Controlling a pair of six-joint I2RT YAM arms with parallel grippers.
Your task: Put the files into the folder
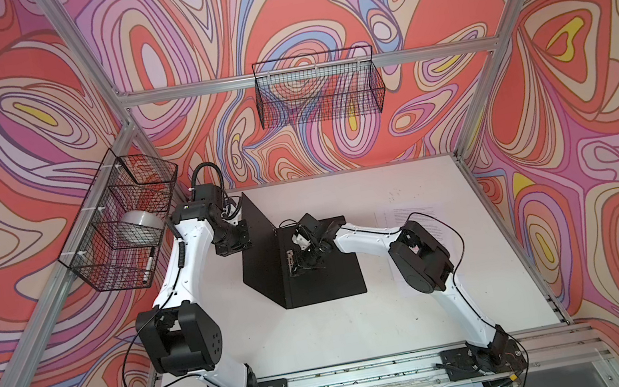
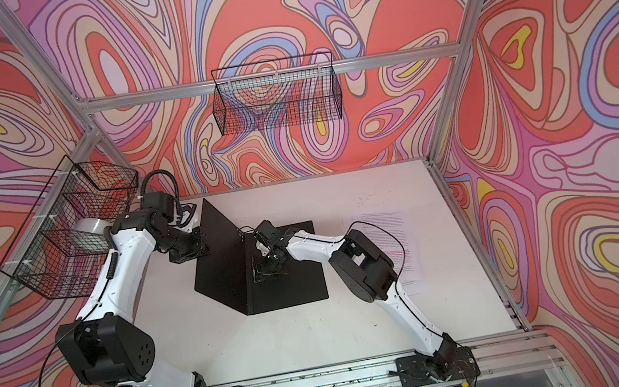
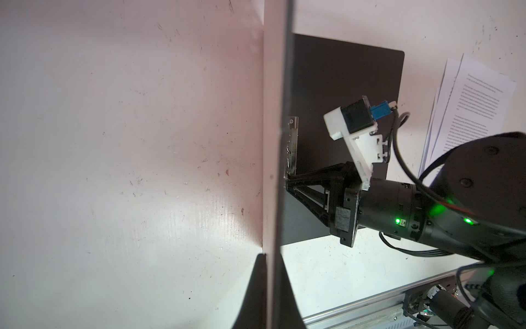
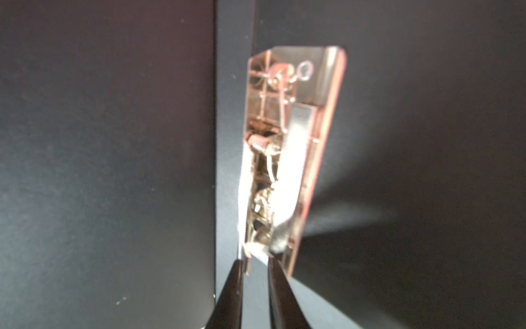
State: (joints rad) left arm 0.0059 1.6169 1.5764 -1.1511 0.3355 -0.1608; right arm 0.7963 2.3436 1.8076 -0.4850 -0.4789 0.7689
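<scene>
My left gripper (image 3: 269,257) is clamped on the folder (image 1: 312,274), holding its cover upright; my right gripper (image 4: 256,260) is part open at one end of the clip (image 4: 287,171).

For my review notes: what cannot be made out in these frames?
- White printed paper sheets: largely covered by the right arm in both top views; text too small.
- Metal spine clip of the black open folder: blurred in the right wrist view; whether the right pincer grips it is unclear.
- Left pincer: cut off by the left wrist view's edge.
</scene>
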